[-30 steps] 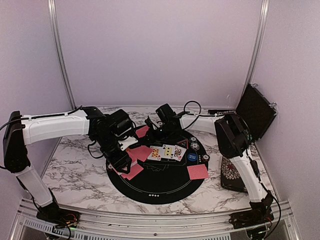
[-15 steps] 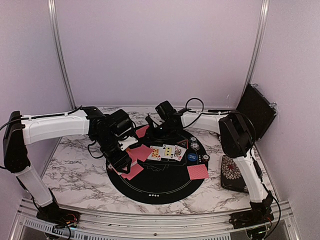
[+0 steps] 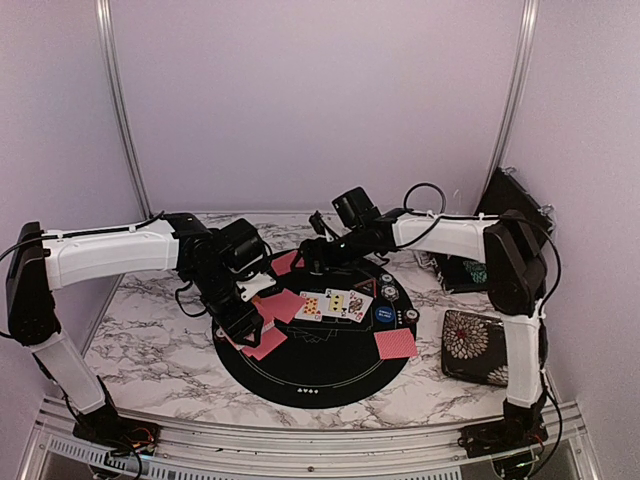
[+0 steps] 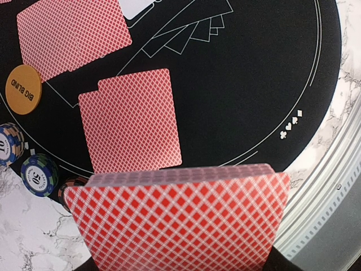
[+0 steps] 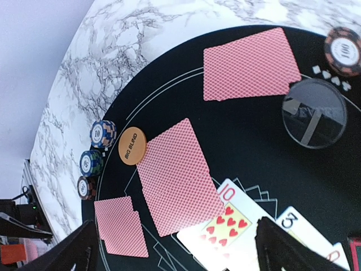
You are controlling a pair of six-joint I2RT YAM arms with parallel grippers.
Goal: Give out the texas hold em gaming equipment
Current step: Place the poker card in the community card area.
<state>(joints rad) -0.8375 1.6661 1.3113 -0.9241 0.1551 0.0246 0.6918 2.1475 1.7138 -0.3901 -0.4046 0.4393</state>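
Note:
My left gripper (image 3: pixel 240 314) hovers over the left side of the round black mat (image 3: pixel 315 385), shut on a pink-red-backed deck (image 4: pixel 177 220) that fills the bottom of the left wrist view. Below it lie face-down cards (image 4: pixel 130 121), an orange BIG BLIND button (image 4: pixel 23 89) and striped chip stacks (image 4: pixel 39 175). My right gripper (image 3: pixel 318 250) hangs open above the mat's far side, holding nothing; its fingers (image 5: pixel 73 248) frame face-down cards (image 5: pixel 177 175), a ten of hearts (image 5: pixel 228 220) and the orange button (image 5: pixel 134 147). Face-up cards (image 3: pixel 335 304) and a blue button (image 3: pixel 384 315) lie mid-mat.
A floral-patterned black case (image 3: pixel 475 345) sits on the marble table right of the mat, with another case's open lid (image 3: pixel 515 215) leaning at the right wall. More chips (image 3: pixel 388 292) and a face-down card (image 3: pixel 396 344) lie on the mat's right side. A grey round button (image 5: pixel 314 113) lies near the far cards.
My right gripper has opened wide, and its arm has stretched out, its elbow swinging right and uncovering the case. The left arm and deck have stayed still.

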